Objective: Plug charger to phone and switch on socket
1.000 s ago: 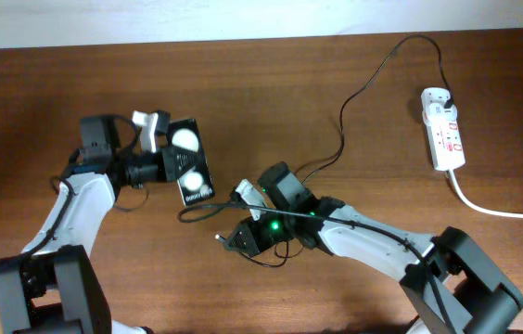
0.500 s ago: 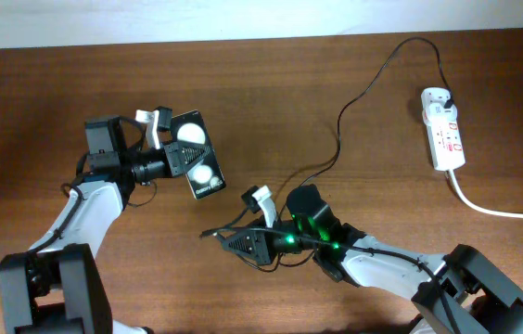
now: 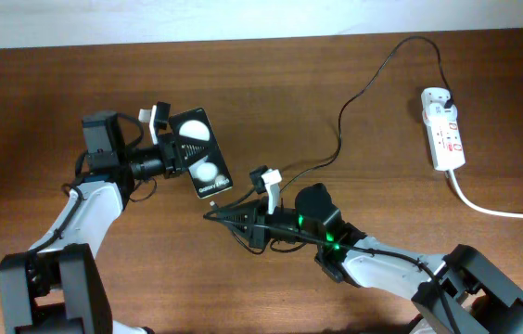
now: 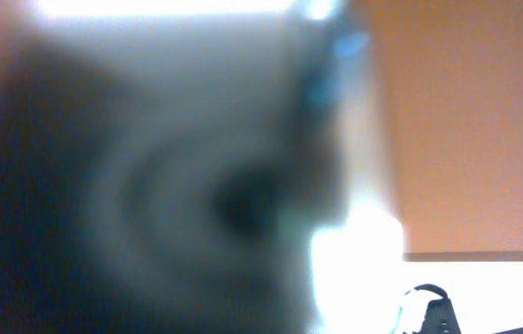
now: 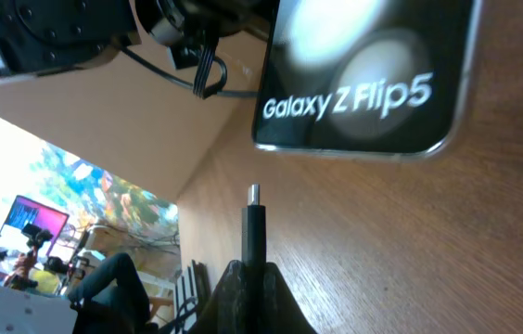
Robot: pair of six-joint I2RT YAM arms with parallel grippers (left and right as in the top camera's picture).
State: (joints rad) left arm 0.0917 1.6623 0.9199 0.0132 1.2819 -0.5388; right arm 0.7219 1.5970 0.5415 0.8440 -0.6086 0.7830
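Reading "Galaxy Z Flip5", phone [image 5: 363,74] face, charger [image 5: 255,237] tip near

The brown wooden table [image 3: 57,93] carries the white socket [image 3: 444,130], which lies flat well apart from the right gripper [image 3: 229,217], far behind its wrist. From the socket, the thick white cord [image 3: 493,209] runs away from that gripper and out of view. The thin black charger cable [image 3: 340,130] winds across the tabletop from the socket to the gripper.

Left arm [image 3: 85,209] bent at elbow, forearm pointing right; left gripper [image 3: 176,156] clamped on phone [image 3: 204,153]. Right arm [image 3: 382,264] stretched leftward; right gripper [image 3: 235,219] pinched tight on charger [image 5: 254,232] plug.
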